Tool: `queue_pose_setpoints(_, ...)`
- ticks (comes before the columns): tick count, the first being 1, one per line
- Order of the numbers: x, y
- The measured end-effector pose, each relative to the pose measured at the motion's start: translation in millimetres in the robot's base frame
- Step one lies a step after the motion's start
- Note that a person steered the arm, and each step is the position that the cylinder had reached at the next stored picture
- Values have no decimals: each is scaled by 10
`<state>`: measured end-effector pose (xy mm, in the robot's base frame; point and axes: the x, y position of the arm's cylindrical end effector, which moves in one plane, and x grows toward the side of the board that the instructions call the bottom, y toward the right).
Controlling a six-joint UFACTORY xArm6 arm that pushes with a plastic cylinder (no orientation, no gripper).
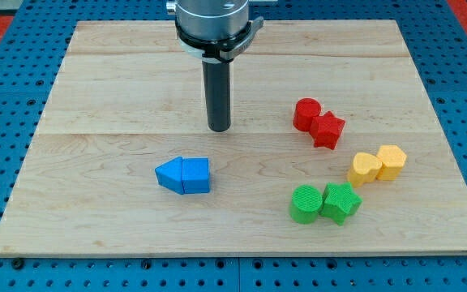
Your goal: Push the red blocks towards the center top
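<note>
Red blocks: a round red block (306, 113) and a star-shaped red block (328, 130) sit touching each other on the view's right half of the wooden board (120, 73), around mid-height.
Why they matter there: both lie below and to the right of the center top, so I judge they need pushing up and leftward.
My tip: my tip (219, 128) rests on bare wood near the board's middle, well apart from the red pair and to their left.
What I hold or touch: nothing; I carry a plain rod with no jaws to spread or close, and it touches no block.
Likely approach: I would have to get round to the pair's lower right side first.
Neighbours: two yellow blocks (377, 165) and two green blocks (324, 203) lie just below the red ones; two blue blocks (184, 175) sit below my tip.
</note>
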<state>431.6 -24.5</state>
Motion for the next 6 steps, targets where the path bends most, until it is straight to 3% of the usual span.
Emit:
queue_pose_setpoints(1, 112, 154)
queue_pose_setpoints(2, 557, 322)
queue_pose_setpoints(3, 637, 763)
queue_pose_setpoints(4, 524, 1499)
queue_pose_setpoints(5, 193, 1805)
queue_pose_setpoints(6, -305, 1353)
